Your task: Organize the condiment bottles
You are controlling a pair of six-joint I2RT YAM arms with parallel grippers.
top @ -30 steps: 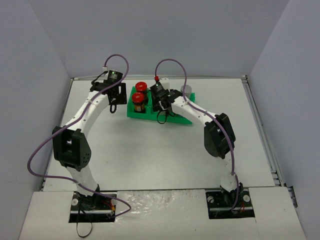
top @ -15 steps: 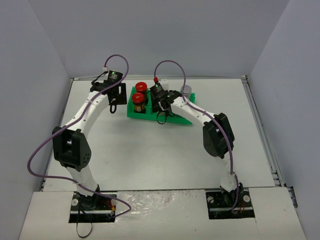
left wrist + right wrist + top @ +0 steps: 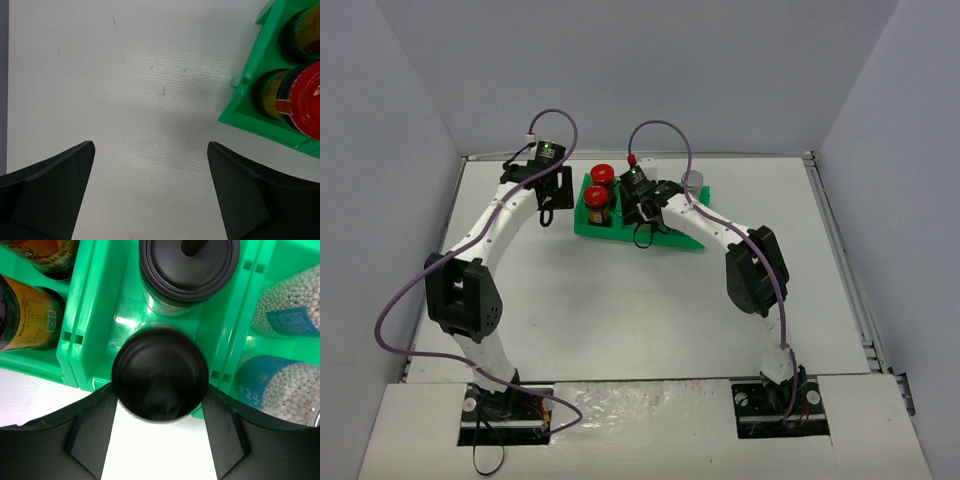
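Releasing black-capped jar (image 3: 160, 377) with right gripper (image 3: 159, 392) in green tray (image 3: 95, 315); holding left gripper (image 3: 150, 146) wide open, empty; can't read blue labels (image 3: 290, 320).

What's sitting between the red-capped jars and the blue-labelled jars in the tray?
Two black-capped jars, in the middle compartment of the tray; the nearer one stands between the fingers of the right gripper. The right wrist view shows it.

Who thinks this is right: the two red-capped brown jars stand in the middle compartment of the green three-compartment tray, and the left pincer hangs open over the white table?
No. The two red-capped brown jars stand in the left end compartment of the green three-compartment tray, not the middle: see the top external view. The left pincer does hang open over the white table.
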